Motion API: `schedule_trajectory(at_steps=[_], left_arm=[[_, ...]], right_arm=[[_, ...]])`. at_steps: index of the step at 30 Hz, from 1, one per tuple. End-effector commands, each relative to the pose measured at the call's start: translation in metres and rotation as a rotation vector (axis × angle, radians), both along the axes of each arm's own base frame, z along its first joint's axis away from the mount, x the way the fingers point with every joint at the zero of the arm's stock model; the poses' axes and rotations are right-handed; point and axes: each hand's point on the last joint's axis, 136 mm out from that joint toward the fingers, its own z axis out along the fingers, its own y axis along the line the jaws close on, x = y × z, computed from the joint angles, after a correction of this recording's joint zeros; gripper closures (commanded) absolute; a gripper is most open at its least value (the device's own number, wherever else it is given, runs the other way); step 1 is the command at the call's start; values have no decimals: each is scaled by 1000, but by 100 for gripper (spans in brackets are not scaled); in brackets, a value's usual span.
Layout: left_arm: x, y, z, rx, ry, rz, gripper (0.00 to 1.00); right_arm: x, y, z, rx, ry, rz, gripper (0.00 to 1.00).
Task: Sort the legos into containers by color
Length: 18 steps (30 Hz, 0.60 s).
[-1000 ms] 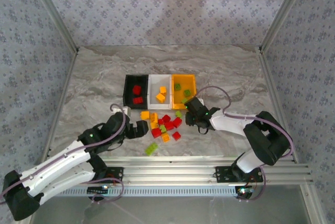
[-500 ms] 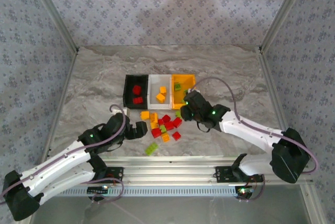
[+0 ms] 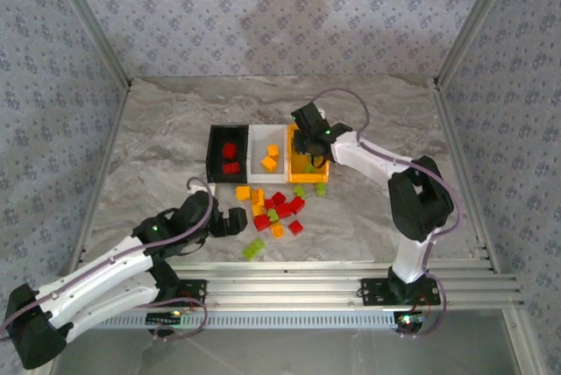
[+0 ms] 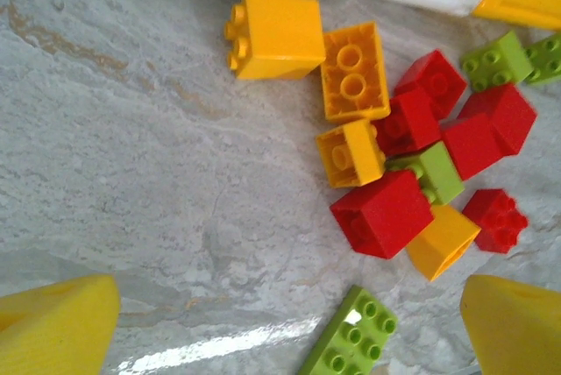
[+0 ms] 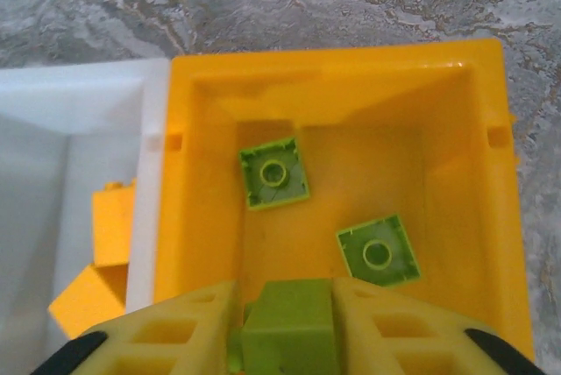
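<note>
- Right gripper (image 5: 285, 307): fingers pinching one light green brick (image 5: 287, 329); held over the orange-yellow bin (image 5: 491, 173), at the right end of the row.
- Orange-yellow bin contents: two green bricks (image 5: 274, 172) lying apart on its floor, hollow side up.
- White bin (image 3: 257, 138), middle of the row: orange bricks (image 5: 110, 226) inside.
- Black bin (image 3: 213, 154), left end: two red bricks (image 3: 230, 151) inside.
- Left gripper (image 4: 285, 322): fingers spread wide, holding nothing; low over the table (image 3: 158, 147), on the near left side of the loose pile (image 3: 272, 204).
- Loose pile: red, orange and green bricks, unsorted, on the table just near of the bins; several touching; one green plate (image 4: 346, 344) lies apart on the near side.
</note>
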Motion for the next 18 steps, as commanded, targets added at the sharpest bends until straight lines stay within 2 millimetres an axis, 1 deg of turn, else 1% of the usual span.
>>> schedule_trajectory(at_steps=[1, 4, 6, 8, 9, 11, 14, 17, 18], left_arm=[[-8, -8, -7, 18, 25, -77, 1], [-12, -16, -12, 26, 40, -118, 1], [-15, -22, -15, 38, 48, -154, 1], [-21, -31, -19, 56, 56, -202, 2], [-24, -35, -21, 67, 59, -226, 3], [-33, -43, -29, 108, 75, -279, 4], [-45, -54, -43, 194, 95, -349, 7], [-51, -63, -55, 283, 98, -391, 11], [-51, -66, -58, 307, 96, -404, 12]], right_arm=[[9, -2, 7, -13, 11, -8, 52], [13, 0, 19, 12, -17, -10, 35], [12, 1, 30, 26, -40, -6, 29], [4, 0, 37, 40, -58, 3, 25], [0, -2, 37, 43, -59, 1, 24], [-9, -5, 39, 55, -67, 0, 23], [-22, -13, 37, 63, -68, -10, 22], [-32, -21, 36, 73, -74, -23, 22], [-32, -22, 41, 82, -87, -26, 22]])
